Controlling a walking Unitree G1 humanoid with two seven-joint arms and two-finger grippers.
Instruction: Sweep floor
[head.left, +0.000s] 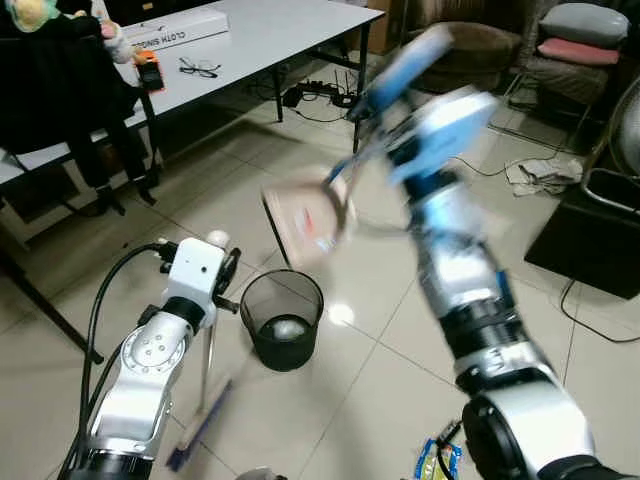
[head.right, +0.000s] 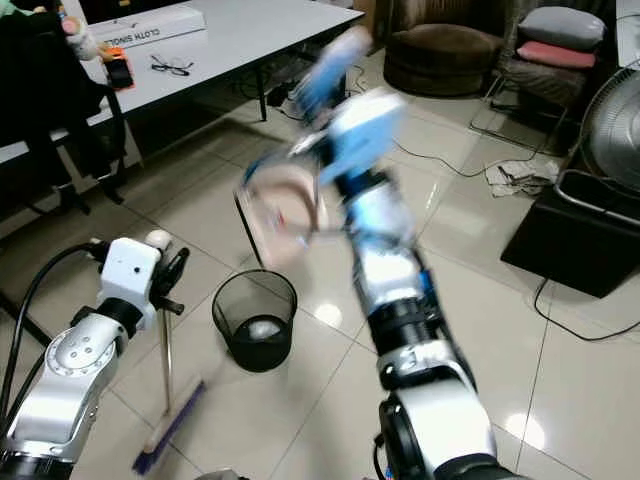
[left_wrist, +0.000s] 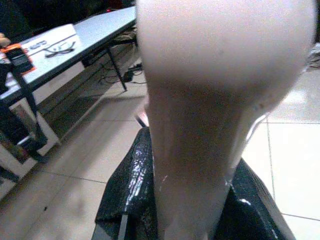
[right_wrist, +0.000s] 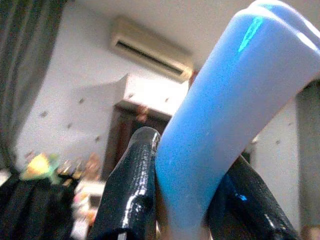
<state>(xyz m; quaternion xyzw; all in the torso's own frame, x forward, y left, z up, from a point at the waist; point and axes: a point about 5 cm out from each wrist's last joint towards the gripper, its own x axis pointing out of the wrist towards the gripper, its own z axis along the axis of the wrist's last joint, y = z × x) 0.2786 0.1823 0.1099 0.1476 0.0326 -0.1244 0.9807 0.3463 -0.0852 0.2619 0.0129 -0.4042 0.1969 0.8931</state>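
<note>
- Up close, the right gripper (right_wrist: 187, 200) has its two black fingers (right_wrist: 127, 190) pressed against a glossy blue handle (right_wrist: 220, 130), closed on it.
- That handle belongs to the dustpan (head.left: 305, 225), blurred and raised at the centre of the frame, tilted above the black mesh bin (head.left: 282, 318) on the tiled floor (head.left: 390, 390).
- Something pale lies inside the bin.
- Lower left, the left gripper (left_wrist: 192, 210) clamps a pale broom handle (left_wrist: 200, 125) between its fingers (left_wrist: 127, 185).
- Below it, the broom (head.right: 165, 425) stands nearly upright, its blue bristles on the floor just beside the bin.
- Upper left, a white worktop (head.left: 290, 25) carries glasses (head.left: 200, 68) and a long white box (head.left: 175, 30).
- At bottom centre, a yellow and blue wrapper (head.left: 438, 462) lies on the floor.
</note>
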